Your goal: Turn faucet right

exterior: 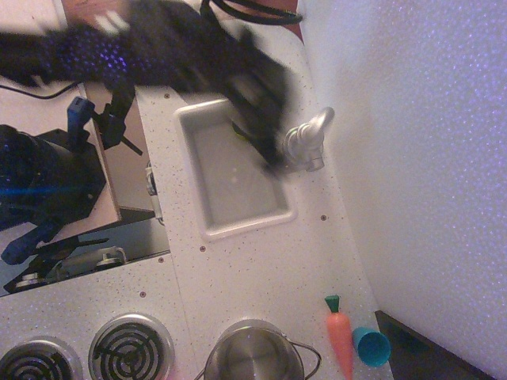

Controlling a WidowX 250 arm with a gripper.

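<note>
The faucet (310, 133) is a small shiny silver tap on the counter at the right rim of the white sink (238, 215). Only its base and the upper part of its curved spout show. The rest of the spout is hidden behind my gripper (272, 154). The gripper and arm are black and heavily motion-blurred. They reach in from the upper left across the sink, and the gripper tip is right against the faucet's left side. The blur hides how the jaws stand.
A steel pot (253, 354) stands at the bottom edge, with stove burners (131, 347) to its left. An orange toy carrot (341, 336) and a blue cup (371, 346) lie at the lower right. A white wall (428, 158) runs along the right side.
</note>
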